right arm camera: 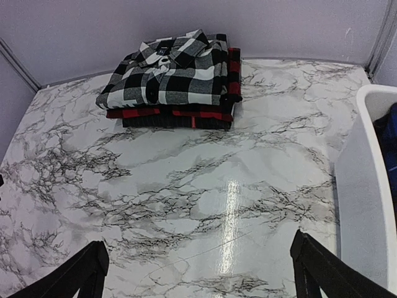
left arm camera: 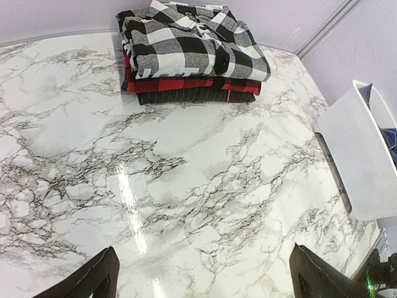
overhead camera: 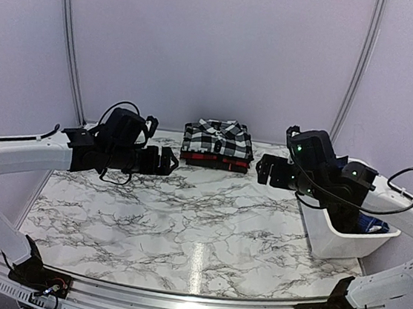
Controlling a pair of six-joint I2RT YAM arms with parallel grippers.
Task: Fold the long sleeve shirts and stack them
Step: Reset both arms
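Note:
A folded black-and-white check shirt (overhead camera: 218, 138) lies on top of a folded red-and-black shirt (overhead camera: 216, 158), stacked at the back middle of the marble table (overhead camera: 183, 226). The stack also shows in the left wrist view (left arm camera: 192, 43) and in the right wrist view (right arm camera: 170, 77). A dark layer lies under the red one. My left gripper (overhead camera: 167, 163) is open and empty, raised left of the stack. My right gripper (overhead camera: 264, 170) is open and empty, raised right of the stack. In each wrist view the fingertips (left arm camera: 99, 276) (right arm camera: 87, 273) stand far apart over bare marble.
A white bin (overhead camera: 347, 230) stands at the right side of the table, with blue cloth (overhead camera: 374, 224) inside; it also shows in the left wrist view (left arm camera: 360, 161) and in the right wrist view (right arm camera: 366, 186). Pale walls close the back and sides.

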